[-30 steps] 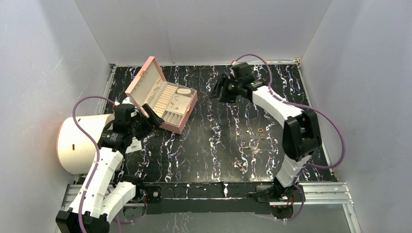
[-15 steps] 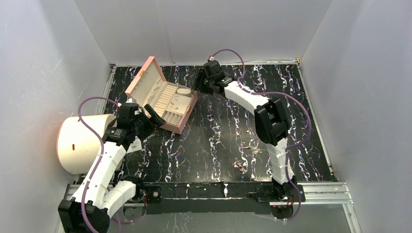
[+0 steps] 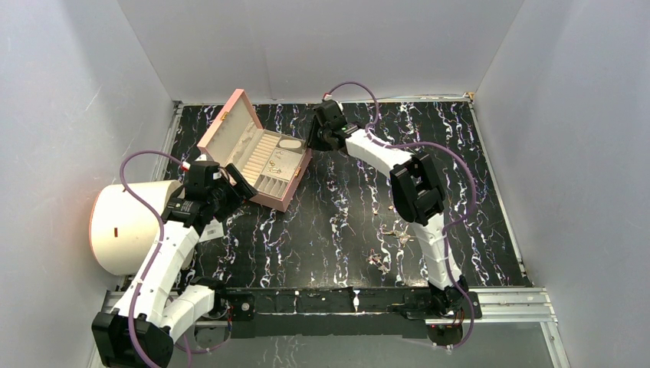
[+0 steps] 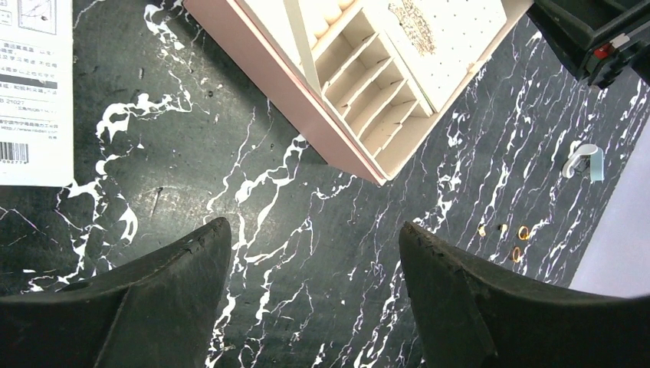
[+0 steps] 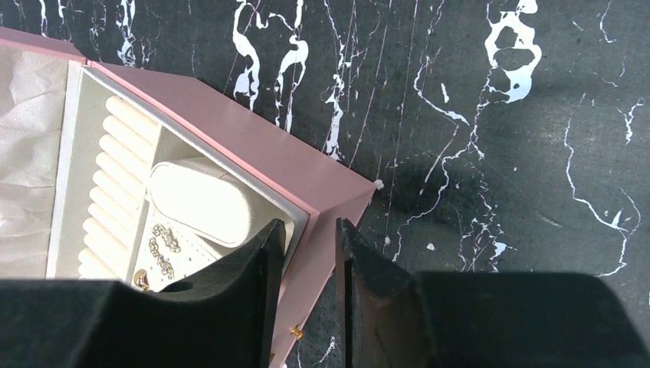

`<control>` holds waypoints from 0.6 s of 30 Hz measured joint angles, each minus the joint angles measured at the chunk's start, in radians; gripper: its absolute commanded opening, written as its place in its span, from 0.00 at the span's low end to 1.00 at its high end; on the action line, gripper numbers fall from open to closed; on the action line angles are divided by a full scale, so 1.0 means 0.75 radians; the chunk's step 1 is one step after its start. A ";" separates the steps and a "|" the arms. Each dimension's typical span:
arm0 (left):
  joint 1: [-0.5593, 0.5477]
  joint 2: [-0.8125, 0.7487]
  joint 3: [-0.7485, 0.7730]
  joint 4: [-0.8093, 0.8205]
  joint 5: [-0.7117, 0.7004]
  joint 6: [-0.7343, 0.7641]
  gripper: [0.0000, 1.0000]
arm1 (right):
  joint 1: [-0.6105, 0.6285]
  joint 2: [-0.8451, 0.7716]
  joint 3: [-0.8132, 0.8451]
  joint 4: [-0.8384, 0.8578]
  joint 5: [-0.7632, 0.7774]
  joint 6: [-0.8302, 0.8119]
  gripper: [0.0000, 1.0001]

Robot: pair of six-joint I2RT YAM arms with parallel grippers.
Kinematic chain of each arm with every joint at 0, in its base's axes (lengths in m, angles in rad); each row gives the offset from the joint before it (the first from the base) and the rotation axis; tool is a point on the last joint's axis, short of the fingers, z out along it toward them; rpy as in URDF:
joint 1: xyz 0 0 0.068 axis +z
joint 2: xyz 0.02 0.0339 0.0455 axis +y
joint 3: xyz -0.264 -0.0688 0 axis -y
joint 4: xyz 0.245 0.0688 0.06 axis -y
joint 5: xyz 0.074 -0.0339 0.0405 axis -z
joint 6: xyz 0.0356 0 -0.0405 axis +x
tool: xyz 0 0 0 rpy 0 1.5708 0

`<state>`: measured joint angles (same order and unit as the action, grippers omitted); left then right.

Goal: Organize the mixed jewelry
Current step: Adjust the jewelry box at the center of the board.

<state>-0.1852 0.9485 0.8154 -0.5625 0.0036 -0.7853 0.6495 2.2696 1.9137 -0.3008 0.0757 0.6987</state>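
Drop-off step: right gripper [image 5: 309, 227] narrow over pink box [image 5: 253, 149] right edge, nothing seen held; left gripper [image 4: 312, 225] wide, empty. Next: right gripper closes on box wall

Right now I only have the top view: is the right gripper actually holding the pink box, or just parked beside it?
Observer: From its wrist camera, the right gripper straddles the box wall near a corner, one finger inside, one outside. The gap is narrow, and I cannot tell whether it pinches.
Operator: And the left gripper?
Observer: The left gripper is wide open and empty, over bare table, just short of the box corner.
Operator: Any loose pieces by it?
Observer: Yes, a few small gold rings lie on the table just past one finger.
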 measured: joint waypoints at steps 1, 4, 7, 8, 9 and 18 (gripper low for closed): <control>0.000 0.001 0.000 0.000 -0.008 0.000 0.77 | 0.002 0.000 0.003 -0.003 0.009 -0.002 0.34; 0.000 0.011 0.000 0.002 -0.024 -0.002 0.78 | 0.011 0.000 0.012 -0.023 0.049 -0.007 0.28; 0.000 0.040 0.000 0.017 -0.031 -0.011 0.78 | 0.021 -0.009 0.004 -0.030 0.080 0.001 0.24; 0.000 0.053 0.000 0.022 -0.031 -0.015 0.78 | 0.024 -0.021 -0.012 -0.029 0.093 0.003 0.23; 0.000 0.064 0.000 0.028 -0.031 -0.016 0.78 | 0.027 -0.048 -0.049 -0.030 0.110 0.008 0.22; 0.000 0.140 -0.021 0.145 0.008 -0.031 0.79 | 0.024 -0.313 -0.375 -0.131 0.189 0.078 0.20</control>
<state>-0.1852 1.0538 0.7994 -0.4534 0.0093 -0.8082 0.6678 2.0350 1.6321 -0.3988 0.2176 0.7570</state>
